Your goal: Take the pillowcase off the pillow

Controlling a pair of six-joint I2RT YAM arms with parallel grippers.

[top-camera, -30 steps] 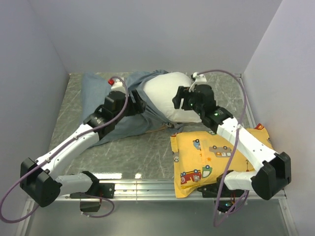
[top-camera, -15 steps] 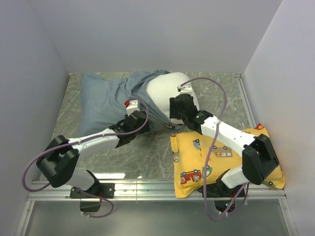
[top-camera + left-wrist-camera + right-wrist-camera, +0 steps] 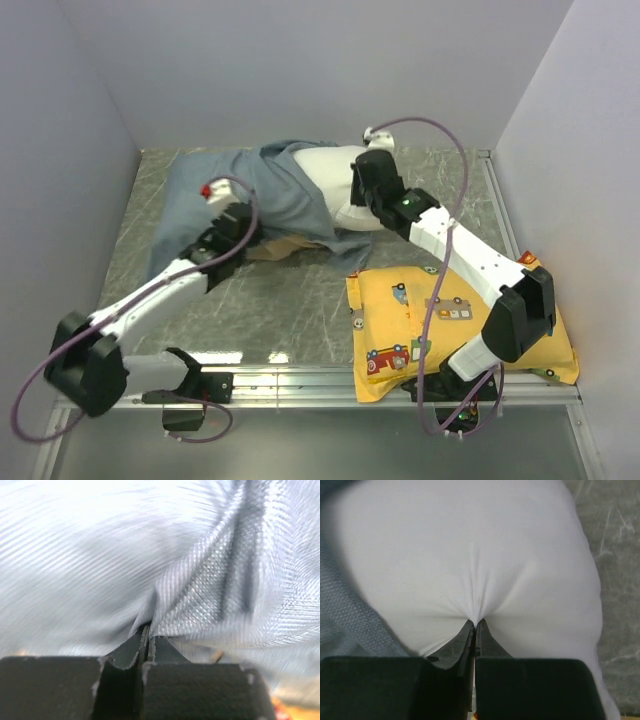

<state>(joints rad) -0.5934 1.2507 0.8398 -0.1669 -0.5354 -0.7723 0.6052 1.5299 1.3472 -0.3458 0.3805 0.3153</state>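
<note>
Both arms are clamped down on something right now. The left gripper [image 3: 148, 631] has its two black fingers pinched tight on a fold of the limp blue-grey fabric pillowcase [image 3: 250, 190]. In the wrist view you can see the weave bunching up right at the tips. The right gripper [image 3: 475, 624] is squeezed closed too, but on a pucker of the plump plain white pillow [image 3: 330, 180], with creases fanning out from the pinch.

The white pillow lies toward the back of the grey marbled tabletop [image 3: 290, 300], roughly mid-width, close to the back wall. The pillowcase covers its left part and sprawls out flat to the left across the table, while the pillow's right end sticks out bare. A bit of tan shows at the cover's front edge, just beside the left gripper.

There's also a yellow pillow printed with cartoon vehicles [image 3: 400, 320] at the front right, partly under the right arm. It's near the white one but not touching it, as far as I can tell.
</note>
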